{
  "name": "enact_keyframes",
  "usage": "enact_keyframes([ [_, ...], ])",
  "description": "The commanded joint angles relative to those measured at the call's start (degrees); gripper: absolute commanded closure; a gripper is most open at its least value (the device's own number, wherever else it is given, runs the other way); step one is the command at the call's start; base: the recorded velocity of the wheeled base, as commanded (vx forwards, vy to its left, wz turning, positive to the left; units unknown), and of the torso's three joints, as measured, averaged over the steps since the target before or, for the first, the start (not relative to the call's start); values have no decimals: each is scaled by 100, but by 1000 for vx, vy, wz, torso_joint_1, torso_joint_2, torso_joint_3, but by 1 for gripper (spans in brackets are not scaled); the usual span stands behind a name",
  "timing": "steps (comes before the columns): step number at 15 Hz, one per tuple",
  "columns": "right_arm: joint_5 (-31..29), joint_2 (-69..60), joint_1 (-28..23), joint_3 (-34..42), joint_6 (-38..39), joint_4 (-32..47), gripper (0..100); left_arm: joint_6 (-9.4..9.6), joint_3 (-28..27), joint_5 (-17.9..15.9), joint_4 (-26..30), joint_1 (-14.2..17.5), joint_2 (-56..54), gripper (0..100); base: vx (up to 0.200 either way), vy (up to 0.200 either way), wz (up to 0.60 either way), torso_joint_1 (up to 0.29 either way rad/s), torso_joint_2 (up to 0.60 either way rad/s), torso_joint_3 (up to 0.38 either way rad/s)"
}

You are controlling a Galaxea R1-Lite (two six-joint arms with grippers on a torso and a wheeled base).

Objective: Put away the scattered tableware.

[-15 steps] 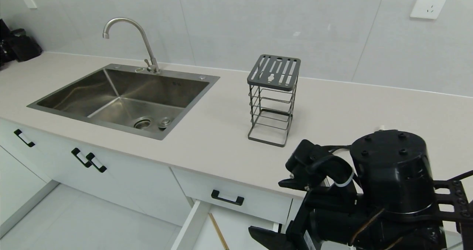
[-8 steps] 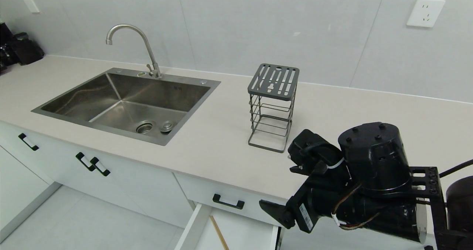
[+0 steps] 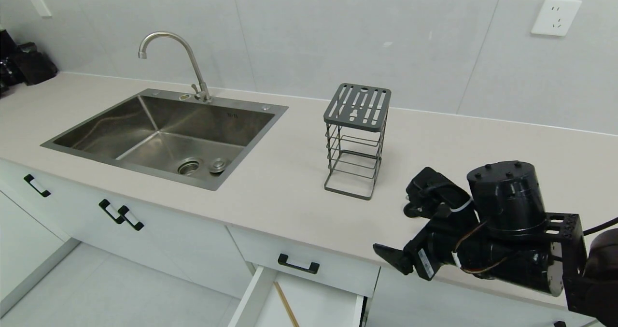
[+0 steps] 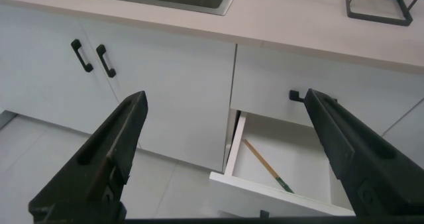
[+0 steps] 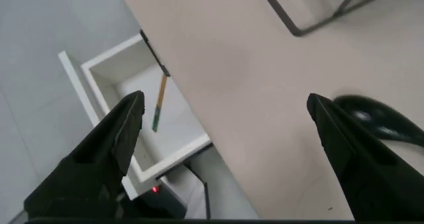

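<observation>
At 4 o'clock, the black right gripper gapes wide and empty, likewise the left gripper, with a thin green-tipped wooden chopstick lying in the open white drawer.

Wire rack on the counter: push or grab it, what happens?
The wire rack is mostly open frame: probably light, stiff. Taller than its base is wide, slotted plate on top: a high push may tip it. Pushed low, it likely slides on the smooth counter.
</observation>
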Motion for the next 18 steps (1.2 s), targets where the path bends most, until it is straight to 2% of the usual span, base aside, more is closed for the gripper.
enact_keyframes([
  [1, 216, -319, -500, 242, -270, -39, 0, -1, 1, 2, -1, 0, 0, 0, 0, 0, 0, 0, 0, 0],
  [5, 594, -460, -1265, 488, -709, -47, 0, -1, 1, 2, -1, 0, 0, 0, 0, 0, 0, 0, 0, 0],
  [8, 1095, -301, -1950, 479, -1386, -171, 0, -1, 1, 2, -1, 0, 0, 0, 0, 0, 0, 0, 0, 0],
  [11, 1437, 41, -2486, 409, -1439, -206, 0, -1, 1, 2, -1, 0, 0, 0, 0, 0, 0, 0, 0, 0],
  [18, 1437, 912, -2627, -118, -1439, -399, 0, -1, 1, 2, -1, 0, 0, 0, 0, 0, 0, 0, 0, 0],
])
